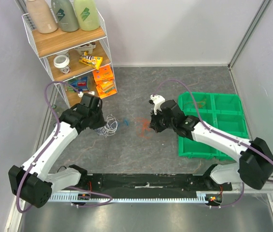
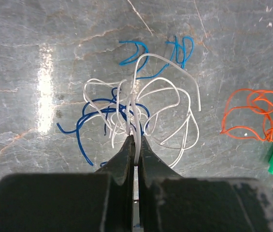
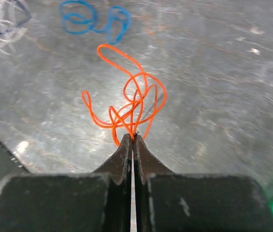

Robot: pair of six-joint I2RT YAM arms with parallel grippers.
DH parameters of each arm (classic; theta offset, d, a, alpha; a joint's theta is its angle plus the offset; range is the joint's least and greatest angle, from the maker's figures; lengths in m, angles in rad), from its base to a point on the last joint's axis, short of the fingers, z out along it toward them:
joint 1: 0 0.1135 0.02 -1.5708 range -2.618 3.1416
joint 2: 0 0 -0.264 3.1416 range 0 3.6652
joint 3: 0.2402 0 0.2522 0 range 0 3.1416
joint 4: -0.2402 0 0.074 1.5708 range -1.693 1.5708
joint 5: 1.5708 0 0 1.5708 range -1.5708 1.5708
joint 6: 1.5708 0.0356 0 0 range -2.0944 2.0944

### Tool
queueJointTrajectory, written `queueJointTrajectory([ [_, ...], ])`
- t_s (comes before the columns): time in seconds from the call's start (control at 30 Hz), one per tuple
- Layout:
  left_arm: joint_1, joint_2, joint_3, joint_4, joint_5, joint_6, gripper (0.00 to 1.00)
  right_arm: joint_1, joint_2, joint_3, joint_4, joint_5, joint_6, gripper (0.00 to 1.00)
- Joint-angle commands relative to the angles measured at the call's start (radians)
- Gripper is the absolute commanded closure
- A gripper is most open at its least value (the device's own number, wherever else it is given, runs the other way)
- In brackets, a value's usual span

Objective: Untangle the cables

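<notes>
On grey marbled table (image 1: pixel 175 87), thin cables (image 1: pixel 109 126)

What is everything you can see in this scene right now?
white cables: one bundle, white, left of centre, a blue strand tangled in
blue cables: a few loose pieces, blue, just right of the white bundle
orange cables: one clump, orange-red, centre
bin: one, green, right side
shelf rack: one, white wire with wooden shelves, far left corner
bottles: three, tan, grey-green, light green, top shelf
orange boxes: stack, orange, rack's foot
left gripper: black, shut on white cables
right gripper: black, shut on orange cables
</notes>
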Motion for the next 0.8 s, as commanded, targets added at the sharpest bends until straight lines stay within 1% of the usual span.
queueJointTrajectory([
  [0.0,0.004,0.038,0.01,0.02,0.094,0.061,0.85,-0.057,0.087,0.093,0.061,-0.353,0.012,1.0],
  [0.1,0.003,0.082,0.022,-0.015,0.16,0.075,0.14,-0.074,0.142,0.142,0.024,-0.427,0.017,1.0],
  [0.13,0.0,0.077,0.019,-0.008,0.172,0.075,0.06,-0.077,0.153,0.153,0.017,-0.443,0.02,1.0],
  [0.2,-0.002,0.042,0.001,0.038,0.212,0.077,0.06,-0.082,0.17,0.177,0.0,-0.467,0.029,1.0],
  [0.23,0.0,0.019,-0.01,0.067,0.248,0.083,0.08,-0.082,0.173,0.185,-0.003,-0.475,0.035,1.0],
  [0.3,0.0,-0.02,-0.039,0.161,0.357,0.101,0.16,-0.085,0.183,0.2,-0.002,-0.516,0.055,1.0],
  [0.33,-0.003,-0.026,-0.056,0.204,0.432,0.108,0.23,-0.088,0.191,0.208,0.0,-0.542,0.063,1.0],
  [0.37,-0.008,-0.029,-0.068,0.262,0.486,0.103,0.25,-0.088,0.197,0.219,-0.002,-0.567,0.071,1.0],
  [0.43,-0.032,-0.027,-0.088,0.331,0.566,0.091,0.25,-0.091,0.21,0.236,0.0,-0.601,0.083,1.0],
  [0.53,-0.071,-0.006,-0.09,0.378,0.617,0.089,0.18,-0.095,0.216,0.248,0.01,-0.619,0.103,1.0],
  [0.6,-0.083,0.015,-0.082,0.375,0.638,0.097,0.17,-0.1,0.216,0.248,0.027,-0.633,0.118,1.0],
  [0.63,-0.087,0.028,-0.08,0.375,0.649,0.1,0.19,-0.102,0.216,0.249,0.037,-0.636,0.126,1.0],
  [0.77,-0.107,0.025,-0.086,0.367,0.642,0.103,0.35,-0.111,0.219,0.252,0.052,-0.635,0.14,1.0],
])
